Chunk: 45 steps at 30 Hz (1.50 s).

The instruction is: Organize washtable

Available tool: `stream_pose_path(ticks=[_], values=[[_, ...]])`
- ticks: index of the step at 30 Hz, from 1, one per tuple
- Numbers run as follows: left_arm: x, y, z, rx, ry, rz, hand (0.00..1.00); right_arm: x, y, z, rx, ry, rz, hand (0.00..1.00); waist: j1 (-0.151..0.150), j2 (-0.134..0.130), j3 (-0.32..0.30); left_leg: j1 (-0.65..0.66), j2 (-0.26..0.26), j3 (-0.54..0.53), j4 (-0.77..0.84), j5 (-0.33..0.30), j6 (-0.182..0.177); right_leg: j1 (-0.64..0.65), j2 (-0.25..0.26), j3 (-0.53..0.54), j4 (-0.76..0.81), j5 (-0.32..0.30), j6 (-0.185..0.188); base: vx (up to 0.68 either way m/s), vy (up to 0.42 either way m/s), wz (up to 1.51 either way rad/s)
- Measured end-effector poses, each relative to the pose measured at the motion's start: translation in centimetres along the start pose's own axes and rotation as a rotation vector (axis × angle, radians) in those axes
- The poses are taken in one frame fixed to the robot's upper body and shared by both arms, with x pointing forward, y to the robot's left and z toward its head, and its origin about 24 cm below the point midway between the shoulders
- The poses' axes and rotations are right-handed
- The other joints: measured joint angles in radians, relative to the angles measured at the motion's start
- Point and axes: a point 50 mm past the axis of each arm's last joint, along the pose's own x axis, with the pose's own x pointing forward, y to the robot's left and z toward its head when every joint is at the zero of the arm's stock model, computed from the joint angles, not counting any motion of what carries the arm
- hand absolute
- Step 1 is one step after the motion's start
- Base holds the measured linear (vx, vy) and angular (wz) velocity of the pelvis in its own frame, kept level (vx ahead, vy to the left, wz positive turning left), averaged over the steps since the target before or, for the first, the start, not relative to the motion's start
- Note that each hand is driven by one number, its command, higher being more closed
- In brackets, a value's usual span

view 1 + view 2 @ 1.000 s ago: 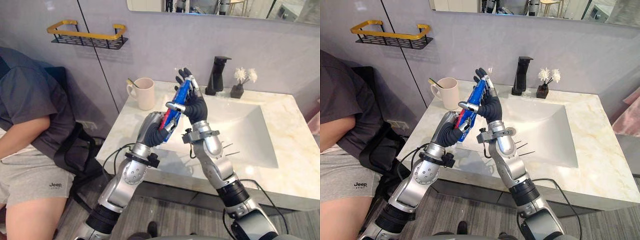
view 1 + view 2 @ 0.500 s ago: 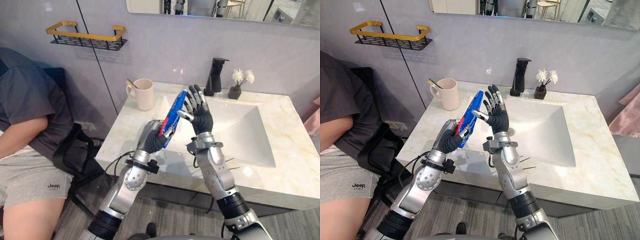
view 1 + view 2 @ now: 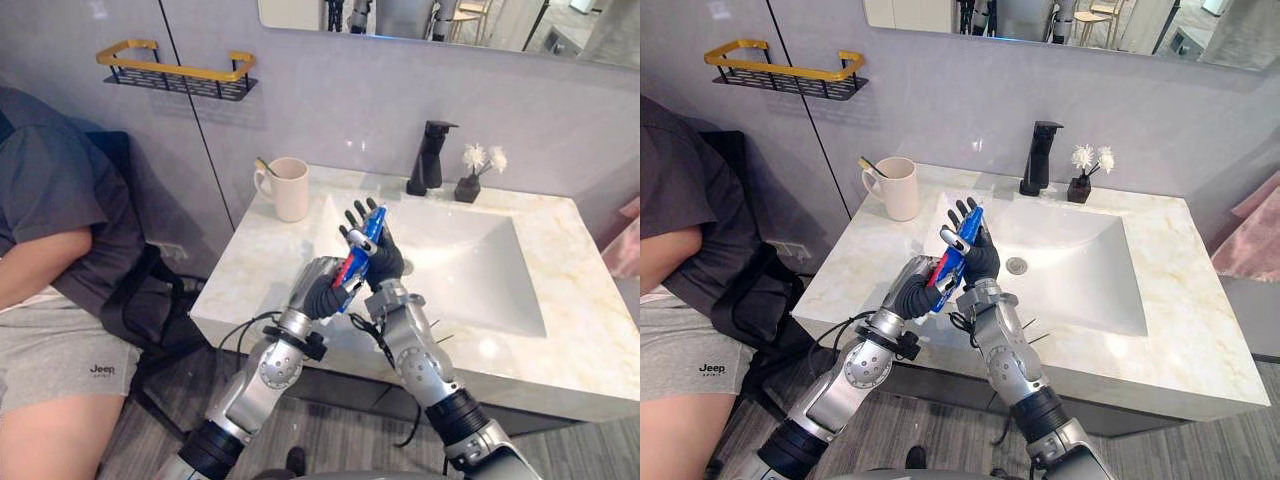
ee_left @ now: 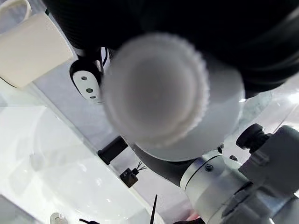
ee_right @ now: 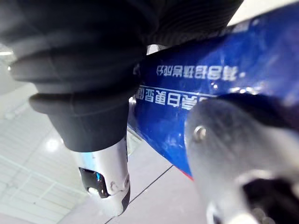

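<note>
- Both hands have dropped lower over the front left part of the table (image 3: 560, 335). The right hand (image 3: 383, 262), spread open beside the toothpaste tube (image 3: 366, 236) half a second ago, now lies against it.
- The tube looks light, soft-walled and slick. Squeezing its body would likely dent it, so the stiffer shoulder by the white cap (image 4: 156, 91) seems the surer hold.
- The left hand (image 3: 322, 290) clenches its fingers round the cap end. The right hand's fingers stand nearly straight behind the blue body, with the thumb (image 3: 950, 238) crossing the front.
- The tube hangs slanted in the air, near the table's front edge and over the left part of the basin (image 3: 470, 260).
</note>
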Motion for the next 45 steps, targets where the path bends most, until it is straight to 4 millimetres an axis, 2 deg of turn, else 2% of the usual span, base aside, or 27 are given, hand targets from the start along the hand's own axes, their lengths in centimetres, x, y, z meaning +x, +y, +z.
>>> stream_pose_path(ticks=[11, 20, 34, 35, 41, 45], values=[[0.8, 1.2, -0.1, 0.161, -0.083, -0.089, 1.00, 0.2, 0.0, 0.0, 0.136, 0.079, 0.050, 0.00, 0.000, -0.001, -0.001, -0.018, 0.020, 0.000, 0.000, 0.010, -0.014, -0.004, 0.022, 0.001, -0.034, 0.029, -0.015, -0.04, -0.022, -0.01], [0.6, 1.6, -0.7, 0.293, -0.116, -0.179, 1.00, -0.3, -0.6, -0.4, 0.129, 0.142, 0.042, 0.00, -0.001, -0.002, -0.002, -0.028, 0.033, 0.002, 0.000, 0.014, -0.021, -0.007, 0.036, 0.005, -0.052, 0.038, -0.025, -0.02, -0.024, -0.01], [0.9, 2.7, -1.7, 0.382, -0.110, -0.181, 1.00, -0.6, -0.7, -0.8, 0.134, 0.176, 0.041, 0.00, 0.000, -0.001, -0.002, -0.029, 0.033, 0.008, 0.000, 0.014, -0.021, -0.014, 0.036, 0.013, -0.048, 0.039, -0.025, 0.00, -0.005, -0.01], [0.9, 2.8, -1.9, 0.389, -0.102, -0.175, 1.00, -0.6, -0.7, -1.0, 0.134, 0.185, 0.042, 1.00, 0.000, -0.001, -0.002, -0.029, 0.033, 0.008, 0.000, 0.014, -0.021, -0.014, 0.036, 0.013, -0.047, 0.039, -0.025, 0.00, 0.000, 0.00], [1.2, 3.3, -2.7, 0.407, -0.063, -0.143, 1.00, -1.3, -1.0, -1.7, 0.151, 0.216, 0.043, 1.00, 0.000, 0.000, -0.001, -0.029, 0.032, 0.007, -0.001, 0.014, -0.021, -0.019, 0.034, 0.013, -0.035, 0.036, -0.023, 0.00, 0.000, 0.00], [1.0, 2.7, -2.7, 0.388, -0.075, -0.153, 1.00, -1.7, -1.4, -2.0, 0.161, 0.223, 0.023, 1.00, -0.001, 0.002, -0.001, -0.029, 0.028, 0.003, -0.001, 0.014, -0.021, -0.020, 0.030, 0.009, -0.029, 0.033, -0.021, -0.01, -0.001, 0.02]])
